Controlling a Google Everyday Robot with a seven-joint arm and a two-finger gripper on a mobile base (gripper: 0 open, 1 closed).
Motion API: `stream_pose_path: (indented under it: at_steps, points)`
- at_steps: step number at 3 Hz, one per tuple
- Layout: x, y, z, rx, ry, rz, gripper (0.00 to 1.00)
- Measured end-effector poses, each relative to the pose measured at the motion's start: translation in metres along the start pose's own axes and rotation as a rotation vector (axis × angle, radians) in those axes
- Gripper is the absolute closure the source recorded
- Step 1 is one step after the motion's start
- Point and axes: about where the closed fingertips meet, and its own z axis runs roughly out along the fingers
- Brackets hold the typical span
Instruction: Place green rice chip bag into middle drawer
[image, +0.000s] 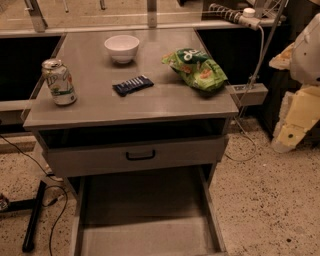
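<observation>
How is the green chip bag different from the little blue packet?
The green rice chip bag is big, puffy and crinkled; the blue packet is small, flat and dark. The bag sits by the right edge, the packet in the middle. Both lie on the cabinet top; the end effector hangs off right.

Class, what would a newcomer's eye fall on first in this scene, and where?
The crinkled bright green rice chip bag on the right of the grey cabinet top stands out most. Below, the wide grey metal middle drawer is pulled open. The robot's pale gripper hangs at the picture's right edge.
</observation>
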Motion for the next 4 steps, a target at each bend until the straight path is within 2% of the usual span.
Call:
stream_pose_path:
  at_steps: [1, 2, 3, 4]
  points:
    - [-0.002, 0.002, 0.004, 0.014, -0.017, -0.009, 0.00]
    - [-0.010, 0.000, 0.016, 0.043, -0.069, -0.044, 0.00]
    - [-0.020, -0.018, 0.026, 0.101, -0.136, -0.090, 0.00]
    - [-0.034, -0.052, 0.033, 0.166, -0.207, -0.150, 0.00]
